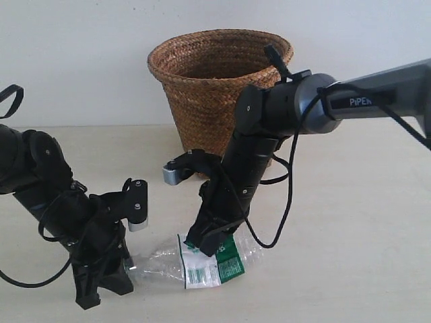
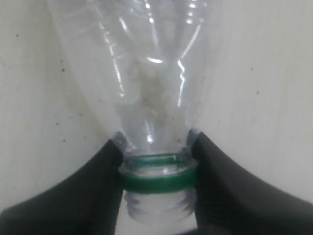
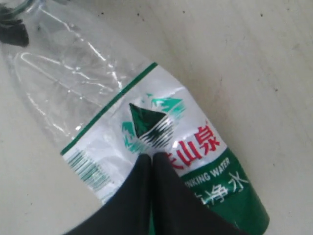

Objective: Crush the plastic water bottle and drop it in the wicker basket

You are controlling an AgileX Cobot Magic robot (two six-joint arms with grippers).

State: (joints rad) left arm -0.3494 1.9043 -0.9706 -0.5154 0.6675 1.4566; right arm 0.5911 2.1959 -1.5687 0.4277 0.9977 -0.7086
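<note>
Crushing underway: left gripper (image 2: 156,147) clamps plastic water bottle (image 1: 215,268) neck; right gripper (image 3: 151,156), fully closed, presses label (image 3: 161,117) beneath. Pending: wicker basket (image 1: 219,87) drop.

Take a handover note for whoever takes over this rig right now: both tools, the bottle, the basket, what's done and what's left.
Left tool: shut on the plastic water bottle at its neck.
Right tool: shut, with its tips pressing on the label.
Bottle: lying on the table, looking partly flattened.
Wicker basket: upright behind the arms; the bottle is not in it.
Done: bottle gripped, and the crush looks partly done.
Left: finish crushing, lift the bottle, drop it into the basket.
</note>
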